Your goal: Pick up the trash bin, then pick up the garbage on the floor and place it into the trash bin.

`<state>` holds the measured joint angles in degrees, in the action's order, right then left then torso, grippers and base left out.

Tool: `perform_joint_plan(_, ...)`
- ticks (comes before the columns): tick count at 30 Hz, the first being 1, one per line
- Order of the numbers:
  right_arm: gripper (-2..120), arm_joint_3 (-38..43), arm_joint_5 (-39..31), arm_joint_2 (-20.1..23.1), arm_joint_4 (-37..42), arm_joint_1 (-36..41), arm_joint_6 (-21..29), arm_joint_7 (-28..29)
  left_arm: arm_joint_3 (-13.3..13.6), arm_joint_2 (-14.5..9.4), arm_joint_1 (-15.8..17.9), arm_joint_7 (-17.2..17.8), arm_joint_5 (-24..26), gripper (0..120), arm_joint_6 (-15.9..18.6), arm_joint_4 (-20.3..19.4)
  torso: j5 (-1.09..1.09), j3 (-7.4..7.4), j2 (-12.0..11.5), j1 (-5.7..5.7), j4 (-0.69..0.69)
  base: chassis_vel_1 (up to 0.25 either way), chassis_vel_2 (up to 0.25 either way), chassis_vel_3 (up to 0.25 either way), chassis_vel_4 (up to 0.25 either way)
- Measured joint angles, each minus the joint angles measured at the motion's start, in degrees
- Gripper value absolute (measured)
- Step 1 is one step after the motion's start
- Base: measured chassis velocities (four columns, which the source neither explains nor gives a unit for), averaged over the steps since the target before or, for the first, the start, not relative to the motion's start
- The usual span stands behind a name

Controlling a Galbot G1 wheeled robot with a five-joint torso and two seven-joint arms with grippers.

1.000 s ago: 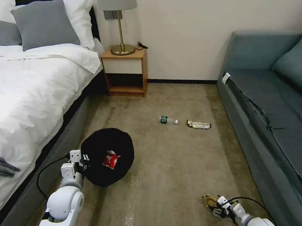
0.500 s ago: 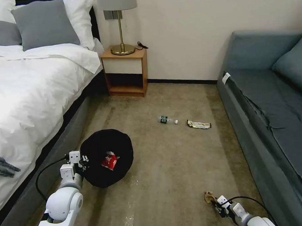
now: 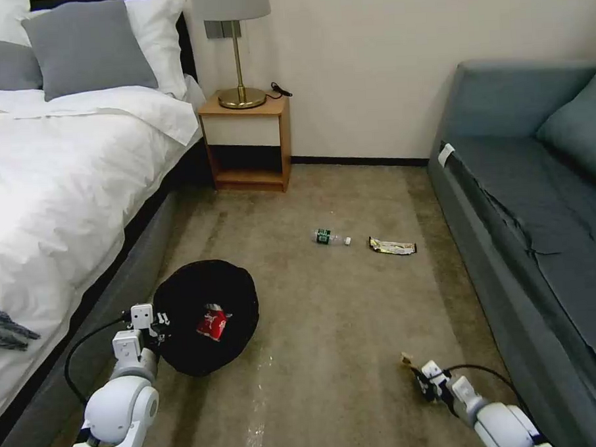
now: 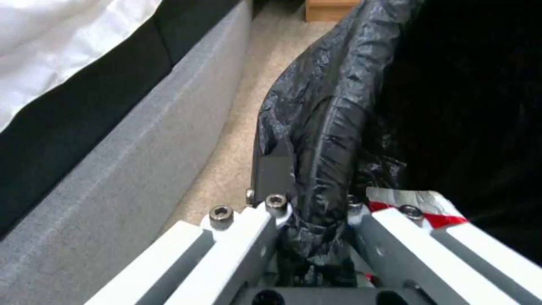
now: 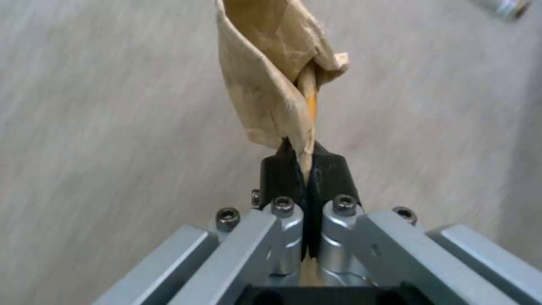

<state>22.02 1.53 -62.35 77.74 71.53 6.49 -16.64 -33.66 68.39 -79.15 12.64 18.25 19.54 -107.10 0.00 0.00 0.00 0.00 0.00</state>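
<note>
The trash bin (image 3: 183,307), lined with a crinkled black bag (image 4: 333,106), hangs tilted beside the bed, and my left gripper (image 3: 159,324) is shut on its left rim (image 4: 324,169). A red snack packet (image 3: 212,321) lies inside it (image 4: 421,205). At the lower right my right gripper (image 3: 418,375) is shut on the crumpled brown paper bag (image 5: 265,72), which sticks up from the closed fingertips (image 5: 330,167). Farther off on the carpet lie a small clear bottle with a green label (image 3: 330,237) and a shiny gold-white wrapper (image 3: 392,247).
A white-sheeted bed (image 3: 59,188) with a grey base runs along the left. A blue-grey sofa (image 3: 534,200) lines the right. A wooden nightstand (image 3: 247,140) with a lamp stands against the far wall. Open carpet (image 3: 335,314) lies between them.
The left gripper and the bin have shifted a little left and nearer to me. The right gripper has closed on the paper bag and lifted it.
</note>
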Motion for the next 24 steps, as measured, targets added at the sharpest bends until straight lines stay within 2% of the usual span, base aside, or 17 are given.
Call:
perform_joint_plan(7,0,0.2,-0.2,-3.2,-0.1,-6.5,-0.6,1.7,0.4,0.2,-0.2,-0.1,-0.1,0,-0.2,0.2,-0.02,0.00,0.0,0.00,0.01,0.000,0.000,0.000,0.000)
perform_joint_plan(13,0,-2.0,-2.2,-4.8,0.9,-9.0,-1.4,3.3,0.7,0.4,-0.1,-0.1,-0.5,0,-0.2,0.2,0.00,0.00,0.0,0.00,0.01,0.000,0.000,0.000,0.000)
perform_joint_plan(21,0,-7.7,-5.0,-4.1,5.2,-11.3,-1.3,4.9,0.7,0.2,0.1,-0.2,-0.9,0,0.0,0.2,0.00,0.00,0.0,0.00,0.00,0.000,0.000,0.000,0.000)
perform_joint_plan(24,0,-11.0,-9.0,-2.5,10.7,-11.9,0.0,5.8,0.7,0.0,-0.1,0.0,-0.9,0,0.2,-0.1,-0.01,0.00,0.0,0.00,0.00,0.000,0.000,0.000,0.000)
